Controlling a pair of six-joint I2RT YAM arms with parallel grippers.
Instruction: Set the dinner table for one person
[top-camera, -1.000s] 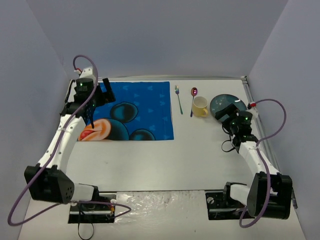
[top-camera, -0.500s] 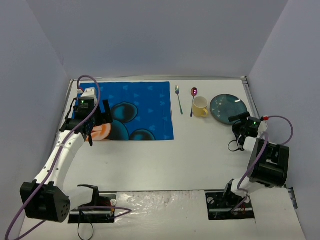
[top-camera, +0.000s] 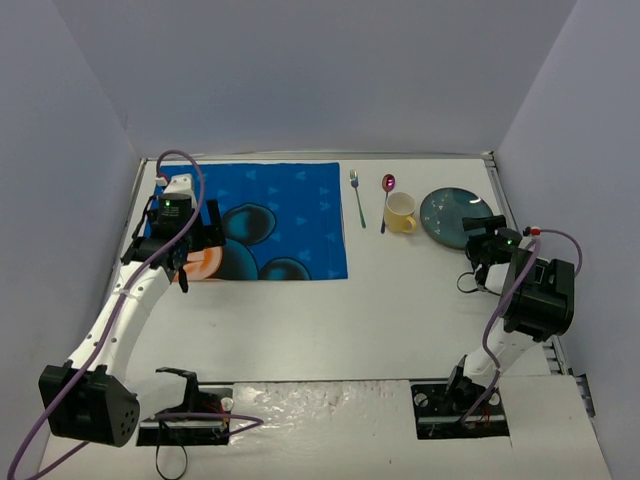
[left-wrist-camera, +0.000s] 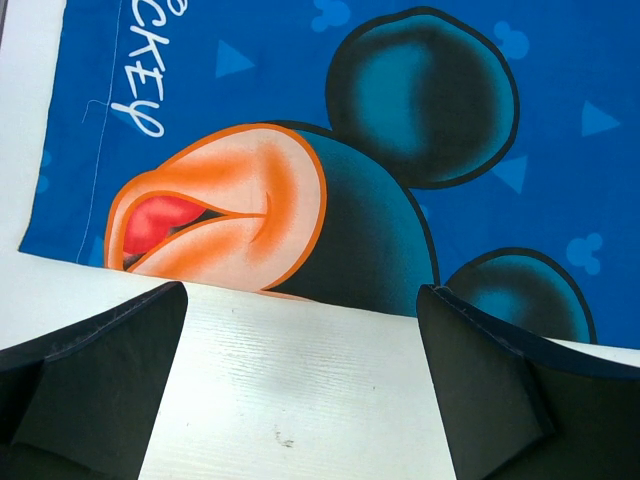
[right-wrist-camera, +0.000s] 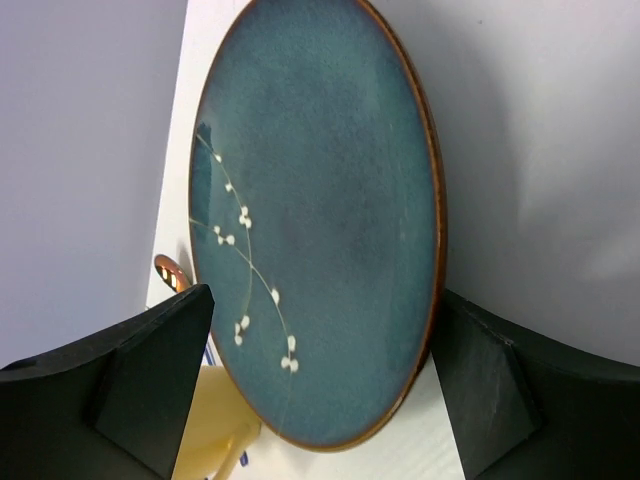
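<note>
The right gripper (top-camera: 486, 228), jaws apart, faces the round teal glazed plate (right-wrist-camera: 320, 200) at right of the overhead view, lying on the large matte white dinner table (top-camera: 400, 300). A shallow rim pinch may slip and knock the pale yellow mug (top-camera: 400, 213) just beside it. The left gripper (left-wrist-camera: 300, 292), jaws wide, hangs over the blue cartoon-printed cloth mat (top-camera: 270, 220) at upper left; contact could rumple it.

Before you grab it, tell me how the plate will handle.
The plate looks like glazed ceramic, so probably stiff, fairly heavy and breakable if dropped. Its glossy surface may be slippery in a pinch. It lies flat on the table with a low rim, so a push would likely slide it, possibly into the cup beside it.
</note>
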